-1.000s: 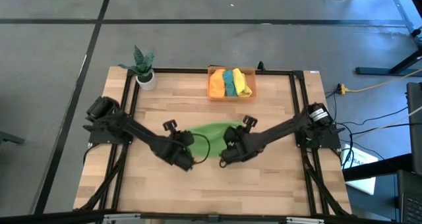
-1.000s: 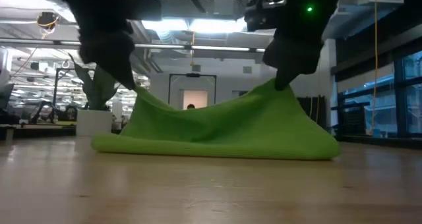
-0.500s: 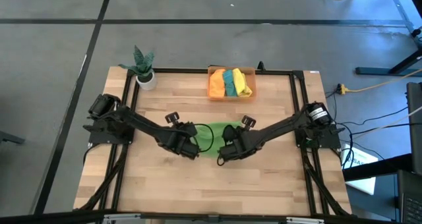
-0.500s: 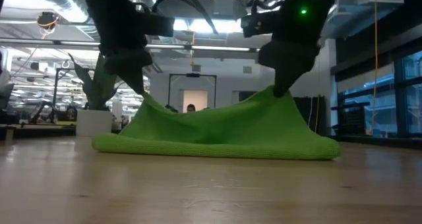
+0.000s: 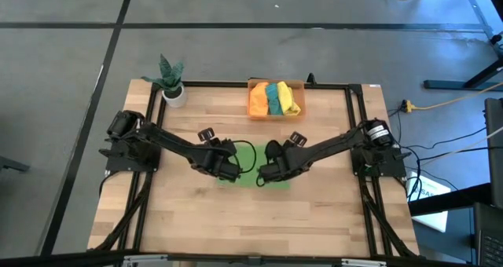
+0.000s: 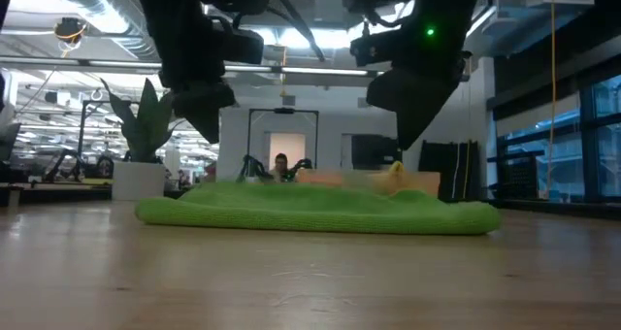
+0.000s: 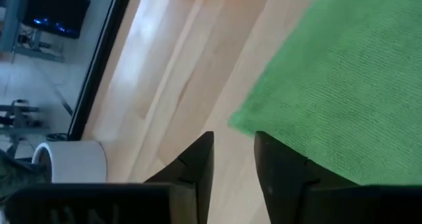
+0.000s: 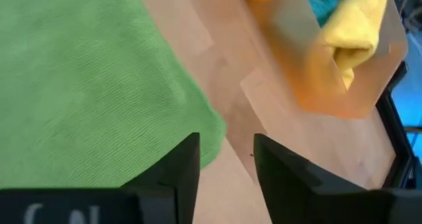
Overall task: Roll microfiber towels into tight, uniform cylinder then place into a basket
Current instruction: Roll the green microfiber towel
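The light green microfiber towel (image 5: 250,180) lies flat on the table's middle, a low folded pad in the low view (image 6: 320,212). My left gripper (image 5: 229,170) hangs open above its left part, and the left wrist view shows a towel corner (image 7: 235,122) just ahead of the fingers. My right gripper (image 5: 263,173) hangs open above its right part, its fingers over a rounded towel corner (image 8: 210,135). Neither touches the cloth. The orange basket (image 5: 255,102) at the far middle holds rolled orange, teal and yellow towels (image 5: 276,98).
A white pot with a green plant (image 5: 172,85) stands at the far left corner. A black frame (image 5: 236,85) runs around the tabletop. Bare wood lies between the green towel and the basket, and along the near edge.
Both grippers have opened and let go of the green towel. Its two raised parts, held up in peaks a second ago, have fallen, and the cloth now lies flat. My left gripper has swung toward the table's far edge and middle; my right gripper has shifted slightly toward the far edge.
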`<act>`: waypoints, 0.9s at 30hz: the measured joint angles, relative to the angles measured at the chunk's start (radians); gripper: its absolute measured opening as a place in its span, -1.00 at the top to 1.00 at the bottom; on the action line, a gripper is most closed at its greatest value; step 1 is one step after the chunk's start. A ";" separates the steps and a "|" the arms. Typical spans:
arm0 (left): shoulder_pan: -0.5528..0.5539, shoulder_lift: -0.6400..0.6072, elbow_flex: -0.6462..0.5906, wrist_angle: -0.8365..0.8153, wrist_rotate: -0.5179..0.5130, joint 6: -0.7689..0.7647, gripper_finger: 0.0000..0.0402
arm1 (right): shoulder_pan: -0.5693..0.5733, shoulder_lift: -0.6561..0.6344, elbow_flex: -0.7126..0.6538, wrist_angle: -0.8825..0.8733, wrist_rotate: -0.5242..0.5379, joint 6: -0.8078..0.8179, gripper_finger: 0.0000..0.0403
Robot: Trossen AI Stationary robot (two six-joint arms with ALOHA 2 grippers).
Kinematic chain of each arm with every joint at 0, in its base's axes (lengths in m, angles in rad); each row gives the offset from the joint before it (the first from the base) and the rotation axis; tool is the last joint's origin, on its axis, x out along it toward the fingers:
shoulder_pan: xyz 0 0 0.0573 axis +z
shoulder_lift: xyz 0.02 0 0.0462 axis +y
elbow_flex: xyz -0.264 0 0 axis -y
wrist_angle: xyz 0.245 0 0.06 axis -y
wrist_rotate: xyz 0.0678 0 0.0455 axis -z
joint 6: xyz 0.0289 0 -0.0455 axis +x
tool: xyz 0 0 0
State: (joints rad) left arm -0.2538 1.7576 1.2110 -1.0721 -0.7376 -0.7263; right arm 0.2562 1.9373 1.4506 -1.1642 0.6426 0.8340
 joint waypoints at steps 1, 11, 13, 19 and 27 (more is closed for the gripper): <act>-0.003 0.000 0.000 0.000 0.000 -0.004 0.50 | -0.007 0.000 0.000 -0.002 0.000 0.009 0.28; -0.160 0.000 0.000 0.000 0.021 -0.027 0.52 | 0.017 0.000 0.000 -0.006 -0.092 0.047 0.25; -0.197 0.000 0.000 0.000 0.027 -0.030 0.52 | 0.036 0.000 0.000 0.003 -0.145 0.040 0.25; -0.259 0.000 0.000 0.038 0.026 -0.056 0.52 | 0.099 0.000 0.000 0.092 -0.200 0.026 0.25; -0.287 0.003 -0.070 0.175 0.014 -0.051 0.52 | 0.162 0.000 0.000 0.206 -0.205 -0.016 0.25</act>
State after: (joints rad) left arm -0.5407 1.7607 1.1409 -0.8967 -0.7238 -0.7776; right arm 0.4178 1.9373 1.4506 -0.9579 0.4372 0.8181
